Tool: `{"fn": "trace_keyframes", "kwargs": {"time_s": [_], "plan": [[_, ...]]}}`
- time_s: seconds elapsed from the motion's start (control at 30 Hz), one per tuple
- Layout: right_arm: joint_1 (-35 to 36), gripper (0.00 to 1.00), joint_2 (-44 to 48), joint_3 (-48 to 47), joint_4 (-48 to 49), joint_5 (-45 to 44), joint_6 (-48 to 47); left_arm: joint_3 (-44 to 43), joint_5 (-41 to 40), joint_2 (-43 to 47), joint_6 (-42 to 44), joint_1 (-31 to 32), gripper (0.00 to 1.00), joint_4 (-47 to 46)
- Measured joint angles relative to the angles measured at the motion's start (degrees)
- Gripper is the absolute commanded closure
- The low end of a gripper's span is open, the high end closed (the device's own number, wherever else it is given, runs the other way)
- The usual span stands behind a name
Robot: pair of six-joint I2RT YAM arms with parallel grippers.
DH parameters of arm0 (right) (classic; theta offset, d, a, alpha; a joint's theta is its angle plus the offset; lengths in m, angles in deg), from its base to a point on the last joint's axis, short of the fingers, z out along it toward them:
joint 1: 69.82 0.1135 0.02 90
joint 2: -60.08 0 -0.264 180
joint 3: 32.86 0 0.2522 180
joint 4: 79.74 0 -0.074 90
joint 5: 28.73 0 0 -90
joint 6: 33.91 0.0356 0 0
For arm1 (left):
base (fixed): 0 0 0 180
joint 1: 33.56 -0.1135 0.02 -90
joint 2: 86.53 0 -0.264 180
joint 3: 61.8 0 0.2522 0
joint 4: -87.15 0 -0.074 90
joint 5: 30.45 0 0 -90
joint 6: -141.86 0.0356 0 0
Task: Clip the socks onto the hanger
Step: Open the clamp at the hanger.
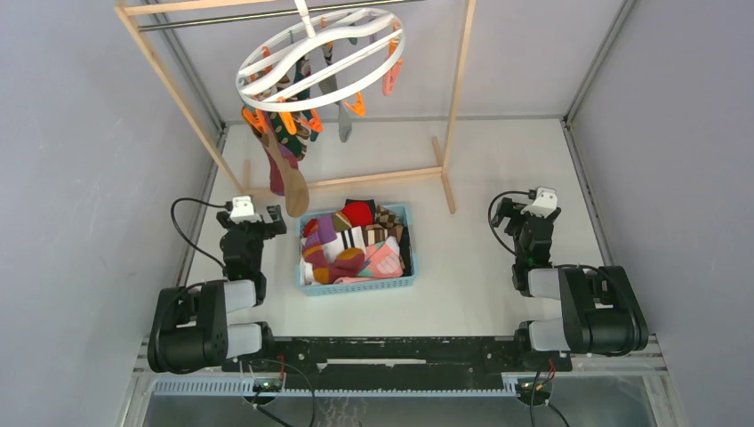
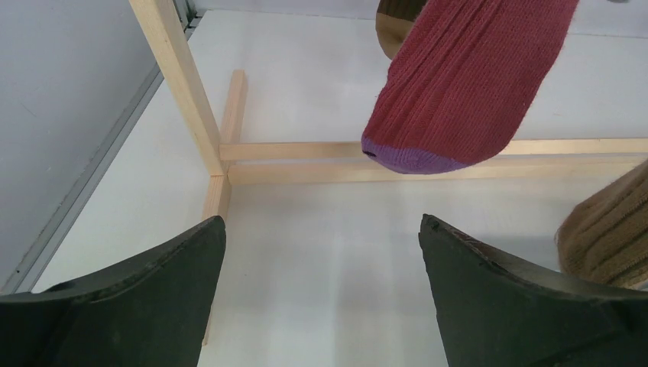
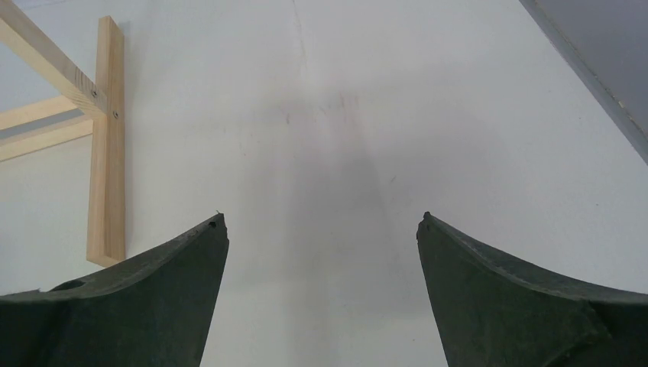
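The hanger (image 1: pixel 320 60) is hung, tilted, from the rack (image 1: pixel 458 98) at the far side of the table (image 1: pixel 498 160); several socks (image 1: pixel 286 169) are clipped along its left edge and dangle low; more are heaped in the basket (image 1: pixel 356 287), set between the two arms. The left gripper (image 2: pixel 321 222) is held with jaws apart and empty, just left of the basket; a red sock (image 2: pixel 466 84) with a purple toe is seen hanging just ahead of it, untouched. The right gripper (image 3: pixel 321 218) is likewise spread and empty, over the table, well apart from basket and hanger.
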Motion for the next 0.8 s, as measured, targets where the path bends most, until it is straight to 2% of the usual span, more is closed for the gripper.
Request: {"fn": "trace_keyframes", "kwargs": {"time_s": [0.23, 0.3, 0.4, 0.5, 0.63, 0.8], "plan": [[0.1, 0.01, 0.2, -0.2, -0.5, -0.7, 0.1, 0.0, 0.0, 0.0, 0.0, 0.0, 0.0, 0.0], [0.3, 0.01, 1.9, -4.6, -11.6, -5.4, 2.7, 0.0, 0.0, 0.1, 0.0, 0.0, 0.0, 0.2], [0.0, 0.01, 2.3, -18.7, -29.2, -10.2, 7.2, -0.2, 0.0, 2.1, 0.0, -0.1, 0.0, 4.0], [0.7, 0.01, 6.1, -25.7, -34.3, -12.1, 11.1, -4.8, 0.1, 7.1, 0.0, -0.8, 0.0, 17.6], [3.0, 0.01, 17.6, -22.2, -35.5, -12.1, 19.1, -16.0, 3.0, 12.7, 0.0, -3.5, 0.0, 36.9], [1.0, 0.01, 25.9, -21.3, -35.8, -3.2, 27.7, -22.5, 8.1, 21.9, 0.0, -8.8, 0.0, 53.5]]}}
